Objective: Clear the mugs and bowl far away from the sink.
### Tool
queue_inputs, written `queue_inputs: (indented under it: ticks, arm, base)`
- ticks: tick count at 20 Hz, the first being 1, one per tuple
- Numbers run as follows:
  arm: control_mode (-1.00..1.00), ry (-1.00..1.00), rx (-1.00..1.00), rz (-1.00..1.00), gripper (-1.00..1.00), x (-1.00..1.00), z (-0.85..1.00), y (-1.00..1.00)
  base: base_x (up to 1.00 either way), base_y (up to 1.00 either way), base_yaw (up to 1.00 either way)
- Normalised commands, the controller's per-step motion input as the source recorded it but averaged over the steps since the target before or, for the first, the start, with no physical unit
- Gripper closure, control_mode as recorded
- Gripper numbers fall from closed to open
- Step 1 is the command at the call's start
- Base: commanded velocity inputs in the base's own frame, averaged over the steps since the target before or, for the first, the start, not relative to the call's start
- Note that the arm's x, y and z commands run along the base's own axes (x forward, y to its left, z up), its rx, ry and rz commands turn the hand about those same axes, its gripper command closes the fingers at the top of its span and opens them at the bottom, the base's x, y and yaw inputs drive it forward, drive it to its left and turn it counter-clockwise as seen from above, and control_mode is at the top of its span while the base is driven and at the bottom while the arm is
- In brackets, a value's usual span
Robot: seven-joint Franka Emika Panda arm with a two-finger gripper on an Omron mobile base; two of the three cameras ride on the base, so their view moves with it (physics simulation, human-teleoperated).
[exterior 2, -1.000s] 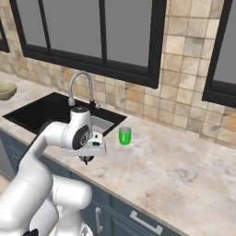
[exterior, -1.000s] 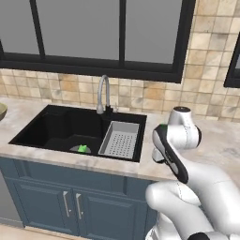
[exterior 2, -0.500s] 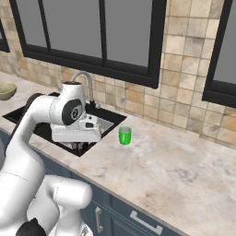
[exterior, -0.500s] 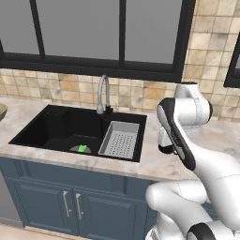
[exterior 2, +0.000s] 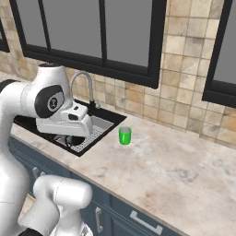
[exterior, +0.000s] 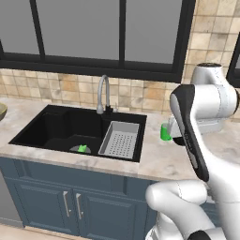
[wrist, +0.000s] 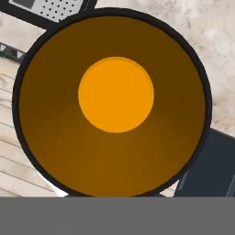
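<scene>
A black mug with an orange inside hangs mouth-up right under the hand camera, and my gripper is shut on it. It is held above the counter's front edge beside the grey drainer tray. The bright green mug stands upright on the marble counter to the right of the sink, behind my hand. The olive-tan bowl shows at the far left edge of the counter. My fingertips are hidden by the black mug.
A curved metal faucet rises behind the basin, and the drainer tray fills its right part. A small green item lies on the basin floor. Marble counter stretches to the right; a tiled wall and windows stand behind.
The arm has risen and swung round, and the hand has lifted from low at the counter's front. The green mug and the bowl have stayed where they were.
</scene>
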Motion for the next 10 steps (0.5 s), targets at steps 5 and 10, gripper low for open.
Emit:
queue_inputs:
  ticks: [5,10]
  arm:
    - [-1.00,-0.10,0.00,-0.17,1.00,-0.62,0.61,0.00]
    - [-1.00,-0.04,-0.07,-0.03,1.00,-0.31,0.80,0.05]
  base:
    - [0.00,0.00,0.00]
    - [0.00,0.00,0.00]
